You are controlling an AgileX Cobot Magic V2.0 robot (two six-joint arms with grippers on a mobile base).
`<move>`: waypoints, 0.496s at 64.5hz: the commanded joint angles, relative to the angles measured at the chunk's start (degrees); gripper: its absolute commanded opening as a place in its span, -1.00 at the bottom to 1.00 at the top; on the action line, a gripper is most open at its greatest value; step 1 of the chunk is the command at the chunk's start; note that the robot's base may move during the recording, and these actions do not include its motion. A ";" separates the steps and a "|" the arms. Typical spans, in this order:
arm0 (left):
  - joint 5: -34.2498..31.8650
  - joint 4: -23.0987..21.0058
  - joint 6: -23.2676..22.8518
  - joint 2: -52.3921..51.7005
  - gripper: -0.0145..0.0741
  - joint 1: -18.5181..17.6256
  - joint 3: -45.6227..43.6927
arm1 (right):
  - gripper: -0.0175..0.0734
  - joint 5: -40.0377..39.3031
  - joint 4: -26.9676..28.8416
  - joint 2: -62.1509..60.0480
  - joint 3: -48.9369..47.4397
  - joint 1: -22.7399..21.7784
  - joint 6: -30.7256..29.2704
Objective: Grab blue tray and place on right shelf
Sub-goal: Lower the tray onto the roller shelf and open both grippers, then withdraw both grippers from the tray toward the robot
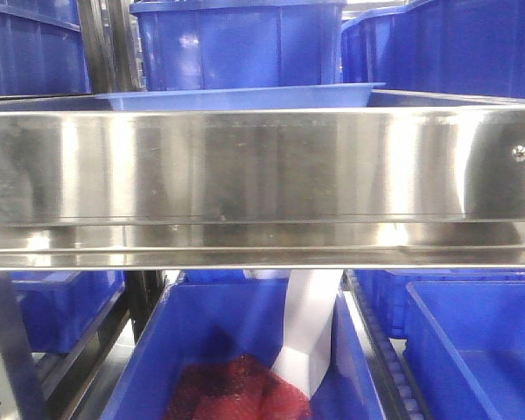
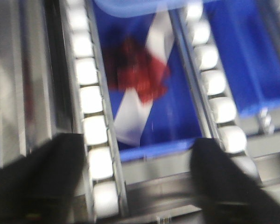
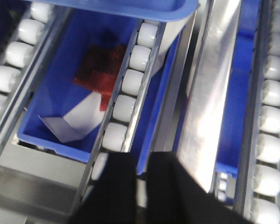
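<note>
Behind the shelf (image 1: 262, 166) rail, lay the tray (image 1: 245, 96), seemingly placed; left gripper (image 2: 135, 186) spread wide and empty, right gripper (image 3: 142, 186) nearly closed on nothing.

The right shelf (image 1: 262, 166) is polished, mirror-bright stainless steel. The blue tray (image 1: 241, 96) is smooth, glossy plastic, like the deep bins (image 1: 236, 39) behind. White rollers (image 3: 126, 84) look smooth plastic; the red item (image 1: 236, 389) below seems crinkled, netlike.
</note>
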 commanded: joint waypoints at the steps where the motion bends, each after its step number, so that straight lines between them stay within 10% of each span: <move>1: -8.91 -0.72 0.99 -8.38 -0.40 -0.36 5.17 | -0.51 -7.75 -1.73 -7.37 4.20 0.07 -0.16; 9: -16.41 -0.72 0.99 -20.17 -0.79 -0.36 17.05 | -0.49 -14.86 -1.73 -16.13 14.02 0.07 -0.37; 32: -28.78 -0.61 1.09 -53.70 -0.78 -0.36 44.06 | -0.49 -41.89 -6.78 -45.05 50.55 0.07 -0.93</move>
